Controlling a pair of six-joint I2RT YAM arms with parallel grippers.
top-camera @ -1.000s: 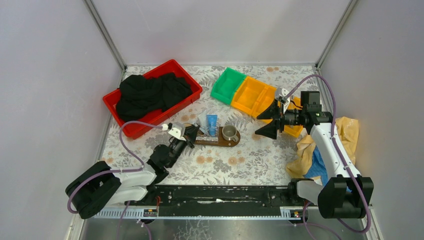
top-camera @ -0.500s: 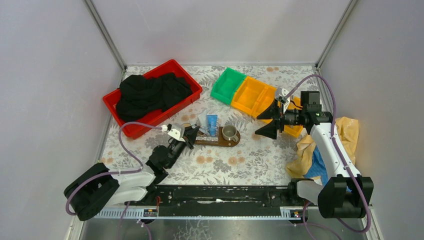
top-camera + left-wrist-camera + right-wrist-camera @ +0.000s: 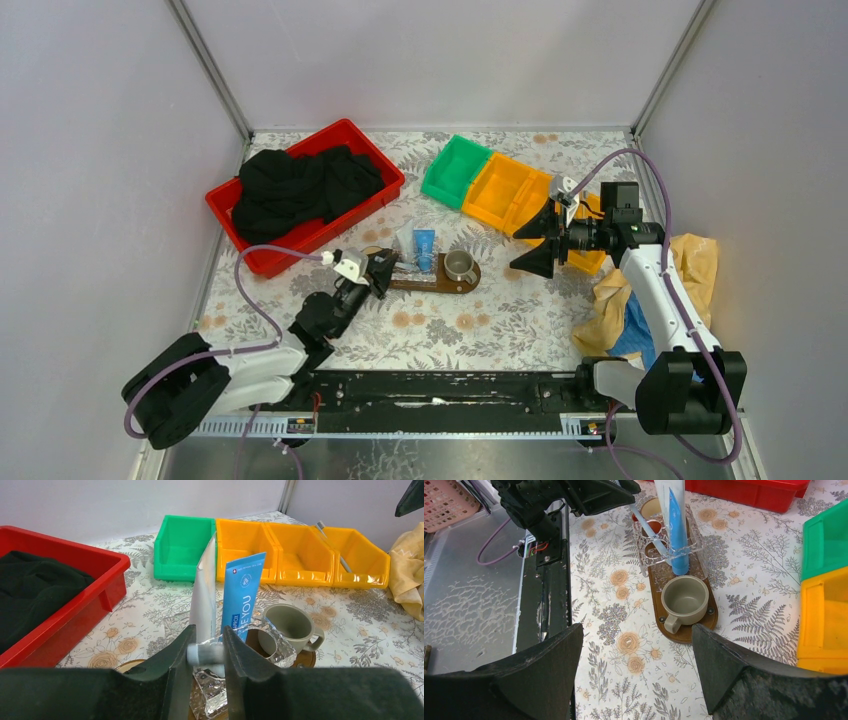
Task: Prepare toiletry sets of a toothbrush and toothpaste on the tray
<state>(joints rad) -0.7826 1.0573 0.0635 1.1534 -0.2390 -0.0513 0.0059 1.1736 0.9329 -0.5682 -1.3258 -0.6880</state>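
Observation:
The dark brown tray (image 3: 440, 285) lies mid-table and carries a clear plastic holder (image 3: 220, 690) and a grey cup (image 3: 459, 265). A whitish toothpaste (image 3: 204, 595) and a blue toothpaste (image 3: 242, 592) stand upright in the holder. A pale toothbrush (image 3: 646, 525) leans from the holder up to my left gripper (image 3: 208, 632). Its end (image 3: 207, 654) fills the narrow gap between the jaws. My right gripper (image 3: 533, 245) hovers wide open to the right of the tray, with nothing between its fingers (image 3: 549, 665).
A red crate (image 3: 345, 128) of black cloth sits at back left. A green bin (image 3: 455, 170) and yellow bins (image 3: 510, 190) line the back right; a slim silvery stick (image 3: 332, 547) leans in one yellow bin. Yellow cloth (image 3: 690, 265) lies at the right.
The left arm's elbow has drifted slightly down and left, while its gripper stays at the holder. The right arm has not moved.

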